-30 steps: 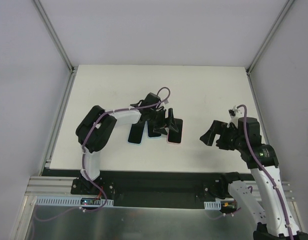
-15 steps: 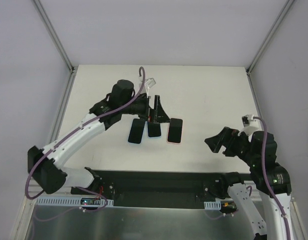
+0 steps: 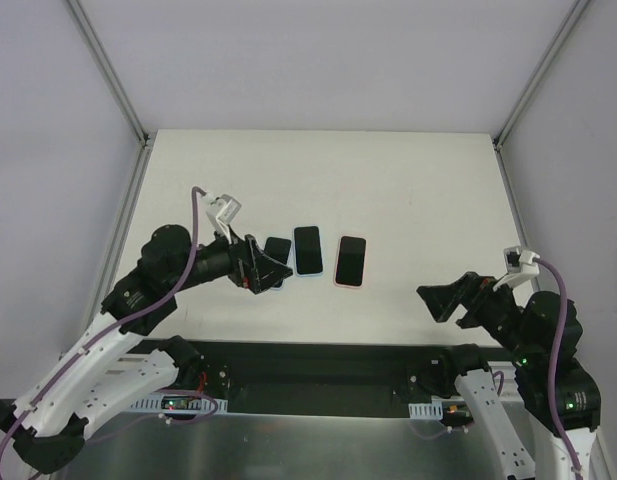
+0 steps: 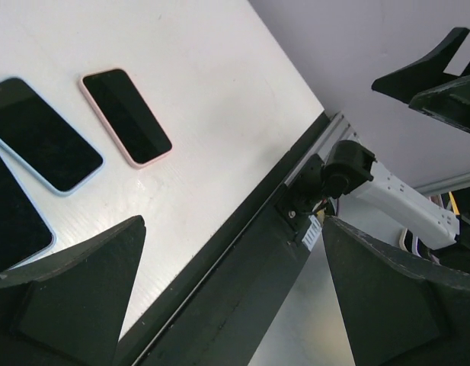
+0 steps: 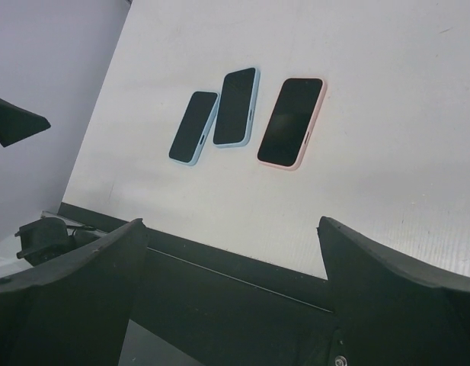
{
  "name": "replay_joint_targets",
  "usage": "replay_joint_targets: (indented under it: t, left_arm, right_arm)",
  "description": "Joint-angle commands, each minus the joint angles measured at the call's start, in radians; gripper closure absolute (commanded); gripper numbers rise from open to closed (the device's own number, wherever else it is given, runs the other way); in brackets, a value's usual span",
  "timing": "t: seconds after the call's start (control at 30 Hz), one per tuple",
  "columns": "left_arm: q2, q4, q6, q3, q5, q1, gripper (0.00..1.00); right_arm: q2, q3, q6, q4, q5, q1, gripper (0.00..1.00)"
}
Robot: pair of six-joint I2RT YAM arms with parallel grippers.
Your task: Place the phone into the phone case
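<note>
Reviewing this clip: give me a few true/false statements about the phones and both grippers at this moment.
1. The pink phone lies right of two blue phones on the table, seen from the top. True.
2. The right gripper holds the pink phone. False: it is open, empty and apart from it.
3. The left gripper is shut. False: it is open, holding nothing.
4. The left gripper is nearer the phones than the right. True.

Leftmost phone (image 3: 279, 246) partly hidden behind left gripper (image 3: 271, 272)
</note>
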Motion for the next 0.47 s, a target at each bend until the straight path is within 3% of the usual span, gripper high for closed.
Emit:
replay_joint_targets:
  t: [0.0,0.2,0.43]
  left_arm:
    - [-0.091,0.026,0.031,-0.023,-0.053,-0.002,0.01]
    - [-0.144,0.026,0.037,-0.036,-0.050,-0.004,0.01]
    - [-0.148,0.029,0.025,-0.051,-0.043,-0.004,0.01]
  right_arm:
    - [0.004,0.040,0.019,0.006,-0.019,0.002,0.04]
    - [0.020,0.004,0.073,0.058,-0.101,0.002,0.04]
    - [-0.012,-0.006,0.102,0.062,-0.054,0.002,0.04]
